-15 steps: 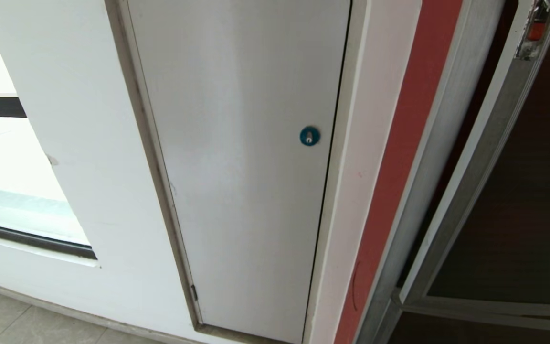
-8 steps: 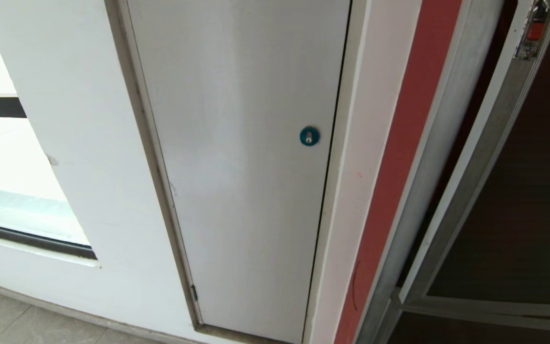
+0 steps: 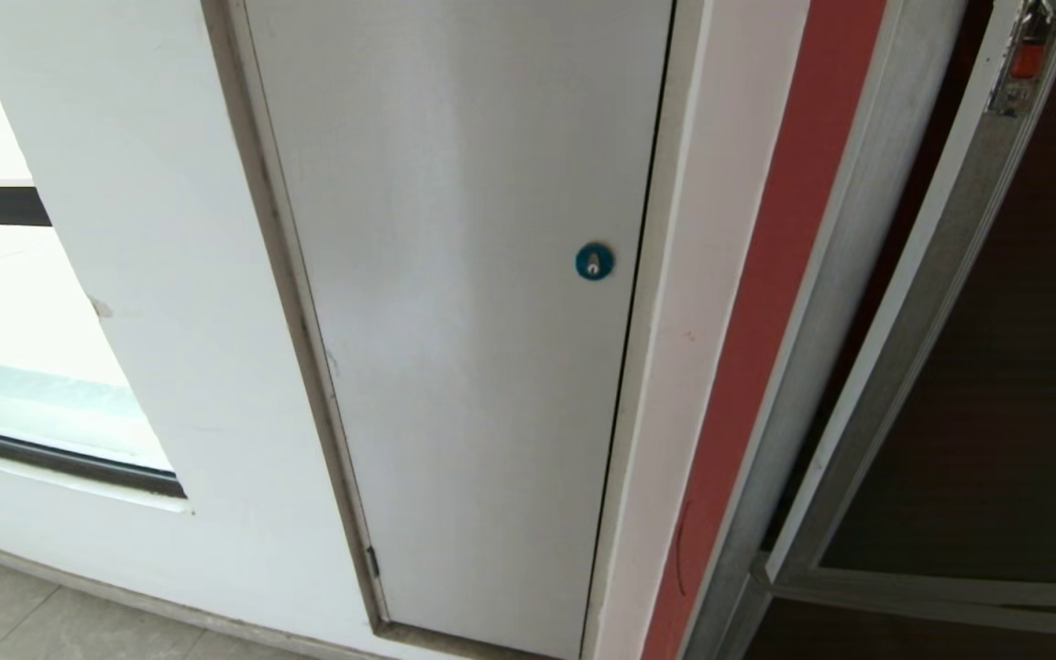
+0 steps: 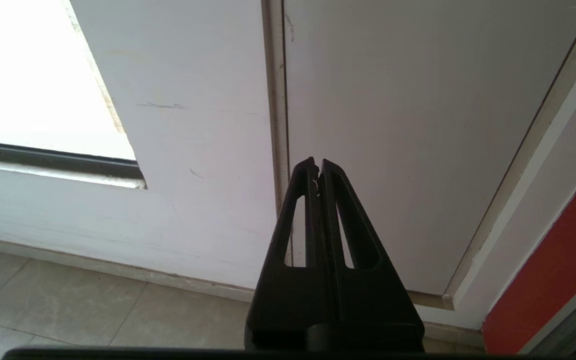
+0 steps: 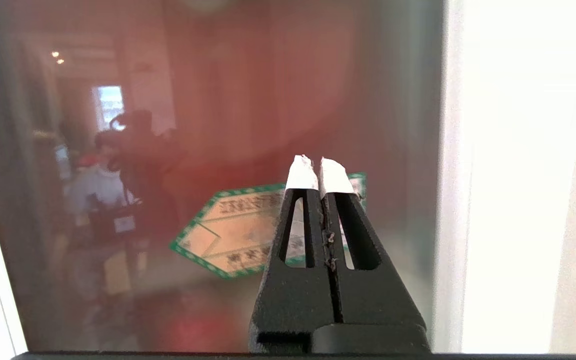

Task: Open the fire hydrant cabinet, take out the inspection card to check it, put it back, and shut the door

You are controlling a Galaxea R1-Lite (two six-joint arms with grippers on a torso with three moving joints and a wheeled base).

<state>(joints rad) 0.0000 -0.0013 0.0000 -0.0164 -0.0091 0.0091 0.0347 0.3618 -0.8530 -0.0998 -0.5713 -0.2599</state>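
The door (image 3: pixel 995 348) of the fire hydrant cabinet (image 3: pixel 844 302) stood ajar, just beside the plain white door (image 3: pixel 473 321) with its round blue lock (image 3: pixel 594 261); a small red latch (image 3: pixel 1028 55) sat on the door's edge. The right gripper (image 5: pixel 316 167) pointed at the tinted glass near the green-and-white hexagonal sticker (image 5: pixel 233 227), jaws closed and holding nothing. The left gripper (image 4: pixel 316 165), jaws closed too, hung low before the white door's hinge edge, above the tiled floor (image 4: pixel 68 310). The inspection card could not be seen.
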